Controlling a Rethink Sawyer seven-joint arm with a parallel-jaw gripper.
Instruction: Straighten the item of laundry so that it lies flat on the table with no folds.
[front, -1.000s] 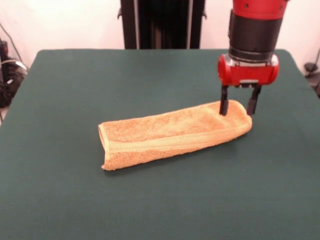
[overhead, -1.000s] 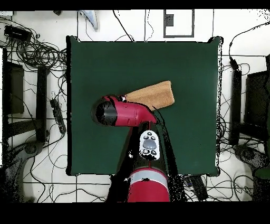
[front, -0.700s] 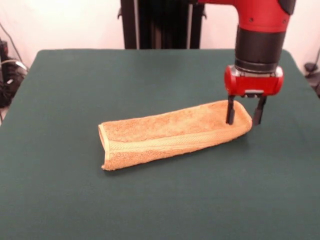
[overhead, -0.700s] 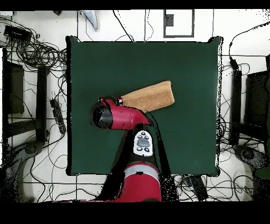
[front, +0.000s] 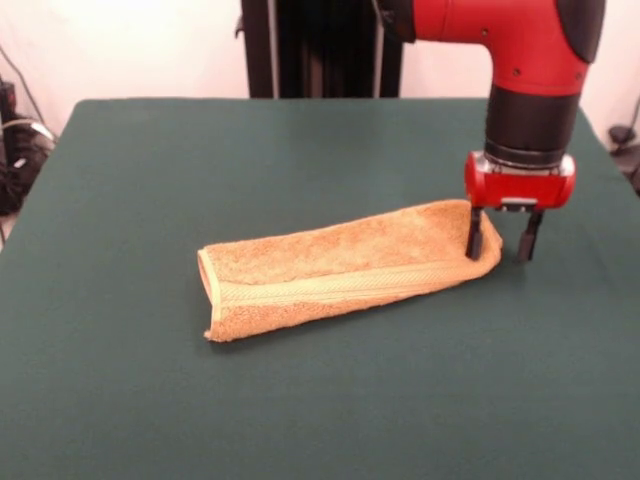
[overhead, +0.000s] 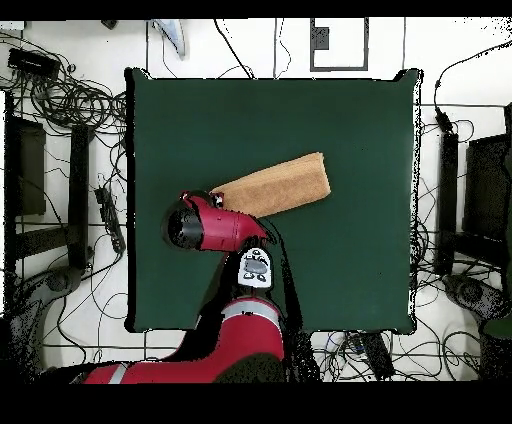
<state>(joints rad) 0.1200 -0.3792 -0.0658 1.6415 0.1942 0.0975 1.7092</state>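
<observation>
The item of laundry (front: 340, 268), an orange-tan terry towel, lies folded into a long strip on the green table (front: 300, 400), with a woven band along its near side. In the overhead view the towel (overhead: 280, 185) runs slantwise near the table's (overhead: 350, 120) middle. My gripper (front: 499, 242) is open and low at the towel's right end. One finger rests on the cloth and the other stands just beyond the end, so the jaws straddle that tip. From above, the arm (overhead: 215, 225) hides the gripper and that end of the towel.
Bare green cloth surrounds the towel on all sides. Cables and stands (overhead: 70, 100) lie on the floor around the table. A black post (front: 320, 45) rises behind the far edge.
The gripper has shifted right and come down, from above the towel's right end to straddling its tip. The towel has not moved.
</observation>
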